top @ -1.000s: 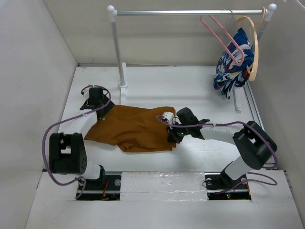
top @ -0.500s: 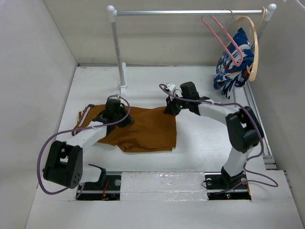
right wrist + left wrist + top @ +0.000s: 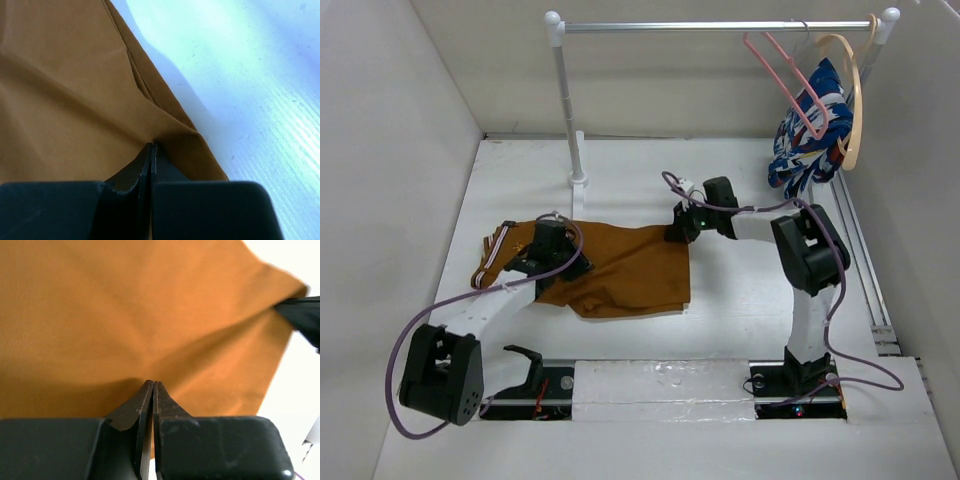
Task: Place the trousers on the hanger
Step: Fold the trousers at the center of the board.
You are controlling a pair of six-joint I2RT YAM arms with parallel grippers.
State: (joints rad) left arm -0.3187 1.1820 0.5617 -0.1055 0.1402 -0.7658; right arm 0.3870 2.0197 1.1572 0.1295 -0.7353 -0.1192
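Note:
The rust-brown trousers (image 3: 620, 275) lie spread on the table, with the striped waistband (image 3: 492, 257) at the left end. My left gripper (image 3: 560, 262) hovers over them. In the left wrist view it (image 3: 152, 384) is shut, and the cloth (image 3: 125, 315) creases toward its tips. My right gripper (image 3: 678, 230) is at the trousers' far right corner. In the right wrist view it (image 3: 151, 146) is shut on a fold of cloth (image 3: 75, 110). The pink hanger (image 3: 788, 85) hangs on the rail at the back right, apart from both grippers.
A rail (image 3: 720, 26) on white posts (image 3: 568, 110) spans the back. A pale wooden hanger (image 3: 851, 100) and a blue, white and red garment (image 3: 810, 135) hang at its right end. White walls (image 3: 390, 150) close in the table.
The right gripper moved from the trousers' near right edge to their far right corner. The left gripper moved right and toward the front over the cloth. The trousers now lie flatter, waistband showing.

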